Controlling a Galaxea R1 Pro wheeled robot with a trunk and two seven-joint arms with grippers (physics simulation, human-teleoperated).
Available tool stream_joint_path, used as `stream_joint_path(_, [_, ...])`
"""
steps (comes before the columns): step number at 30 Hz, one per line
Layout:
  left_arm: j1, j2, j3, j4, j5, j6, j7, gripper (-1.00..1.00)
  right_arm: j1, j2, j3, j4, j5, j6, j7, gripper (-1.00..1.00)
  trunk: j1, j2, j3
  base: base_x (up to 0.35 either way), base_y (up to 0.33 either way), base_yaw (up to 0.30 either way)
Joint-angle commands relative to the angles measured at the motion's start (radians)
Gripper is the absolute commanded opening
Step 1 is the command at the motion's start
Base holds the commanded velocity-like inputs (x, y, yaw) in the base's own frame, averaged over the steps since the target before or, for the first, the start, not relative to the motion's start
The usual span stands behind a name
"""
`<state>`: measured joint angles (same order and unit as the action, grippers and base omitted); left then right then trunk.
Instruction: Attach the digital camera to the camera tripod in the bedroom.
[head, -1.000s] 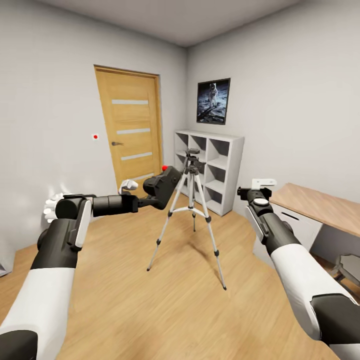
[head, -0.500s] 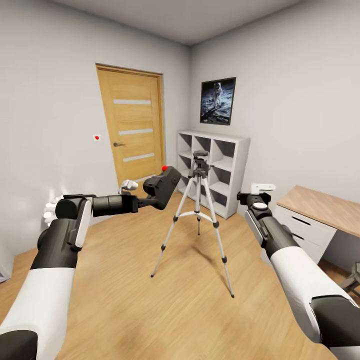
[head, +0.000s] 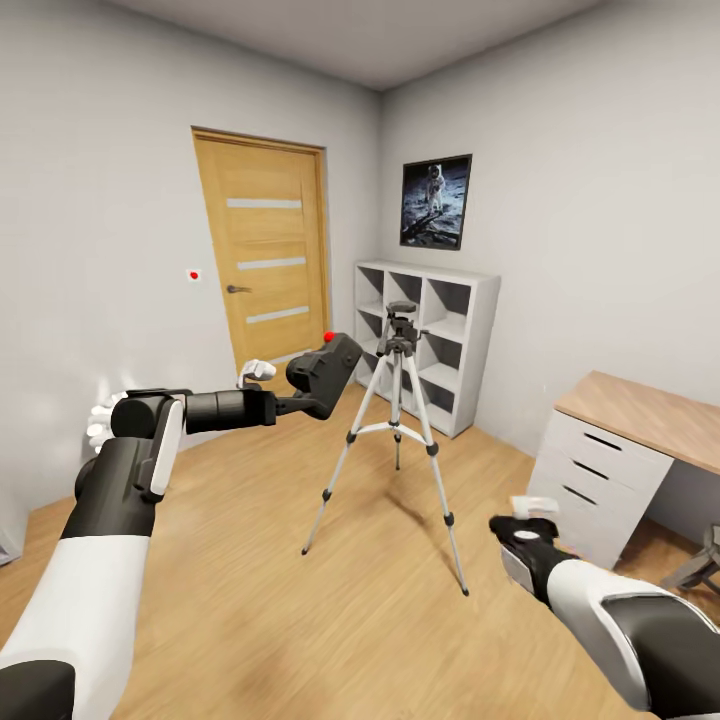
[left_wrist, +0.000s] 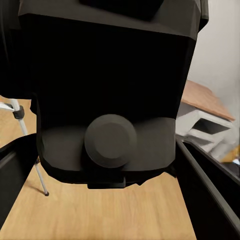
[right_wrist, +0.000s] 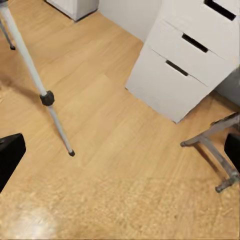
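Note:
The digital camera (head: 325, 366), matte black with a red button on top, is held up at chest height by my left gripper (head: 303, 393), which is shut on it. In the left wrist view the camera body (left_wrist: 110, 95) sits between the dark fingers (left_wrist: 212, 185). The camera tripod (head: 396, 420) stands upright on the wood floor just right of the camera, its black head (head: 401, 322) bare and at about the camera's height. My right gripper (head: 524, 516) hangs low by the desk, open and holding nothing. One tripod leg (right_wrist: 36, 82) passes close to it.
A white cube shelf (head: 430, 340) stands against the back wall behind the tripod, with a closed wooden door (head: 265, 260) to its left. A wood-topped desk (head: 640, 410) with white drawers (right_wrist: 185, 65) is on the right, and grey stool legs (right_wrist: 212, 145) beside it.
The view first shifted, so the tripod sits further right. Since then my right arm has dropped from chest height to lower down, still well above the floor. The left arm and camera have stayed put.

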<state>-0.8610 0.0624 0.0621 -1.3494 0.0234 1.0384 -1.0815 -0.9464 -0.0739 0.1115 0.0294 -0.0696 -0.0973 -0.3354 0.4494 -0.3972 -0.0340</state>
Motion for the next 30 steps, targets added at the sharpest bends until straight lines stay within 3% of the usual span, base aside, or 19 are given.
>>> stream_joint_path(1, [-0.001,0.000,0.001,0.000,0.004,0.009,-0.002,-1.00,0.009,0.000,0.014,0.022,-0.004,-0.021,-0.001,1.00,0.001,-0.003,-0.002,0.000,0.000,0.000])
stream_joint_path(9, [-0.001,-0.001,0.001,0.006,0.004,0.009,-0.001,-1.00,0.170,-0.001,0.014,0.047,-0.004,-0.067,0.047,1.00,0.001,-0.003,-0.002,0.000,0.000,0.000])
stream_joint_path(15, [-0.001,-0.001,-0.001,0.007,0.004,0.009,-0.001,-1.00,0.380,-0.004,0.014,0.050,-0.004,-0.072,0.112,1.00,0.001,-0.003,-0.002,0.000,0.000,0.000])
stream_joint_path(23, [-0.001,-0.001,-0.001,0.007,0.004,0.009,-0.001,-1.00,0.552,-0.013,0.014,0.050,-0.004,-0.071,0.118,1.00,0.001,-0.003,-0.002,0.000,0.000,0.000])
stream_joint_path(24, [-0.001,-0.001,-0.001,0.007,0.003,0.009,-0.001,-1.00,0.626,-0.016,0.014,0.050,-0.004,-0.072,0.120,1.00,0.001,-0.003,-0.002,0.000,0.000,0.000])
stream_joint_path(25, [-0.001,-0.001,-0.001,0.007,0.003,0.009,-0.001,-1.00,0.652,-0.017,0.014,0.051,-0.004,-0.072,0.120,1.00,0.001,-0.003,-0.002,0.000,0.000,0.000])
stream_joint_path(30, [-0.001,-0.001,-0.001,0.007,0.003,0.009,-0.001,-1.00,0.727,-0.015,0.014,0.051,-0.004,-0.074,0.125,1.00,0.001,-0.003,-0.002,0.000,0.000,0.000])
